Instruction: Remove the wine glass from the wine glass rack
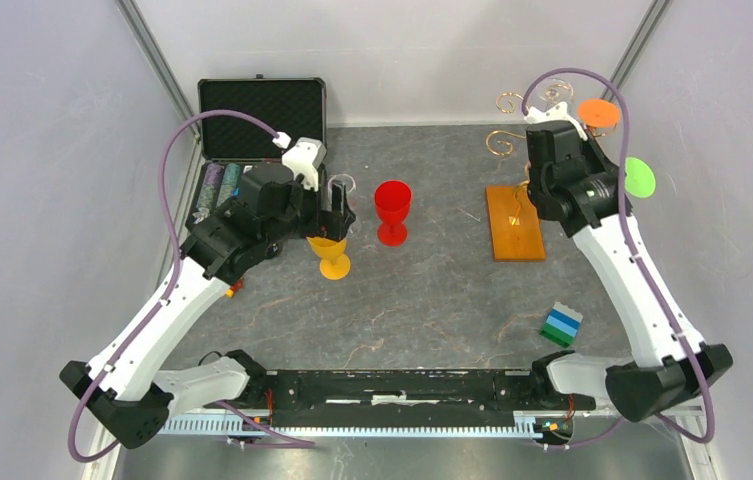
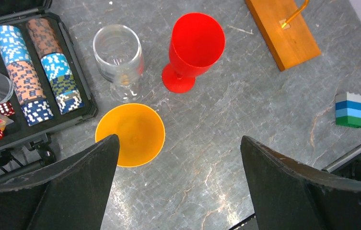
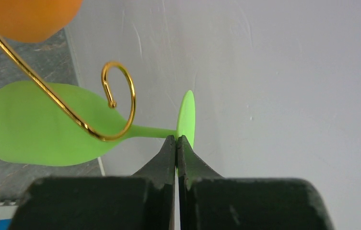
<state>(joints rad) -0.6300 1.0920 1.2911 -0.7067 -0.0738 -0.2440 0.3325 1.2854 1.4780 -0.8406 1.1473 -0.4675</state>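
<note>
**Right jaws shut at the green glass's foot, glass off its hook**

The green wine glass (image 3: 49, 124) is held at the far right, close by the wall. Its stem is clear of the curled arm of the wine glass rack (image 3: 121, 86). The right jaws are pressed together, tips at the join of stem and foot, carrying the glass away from the curl. Whether they pinch the foot's edge or the stem I cannot tell. The left jaws gape wide and empty above an orange goblet (image 2: 130, 134) on the desk (image 2: 245, 96). From above, the right arm hides most of the rack's stem.

Overhead view looks down from the near edge across the whole bench (image 1: 432, 300). Left wrist looks down closer, sharing the red goblet (image 1: 392, 205). Right wrist faces the wall (image 3: 288, 72), tight on the green wine glass (image 3: 39, 124).
</note>
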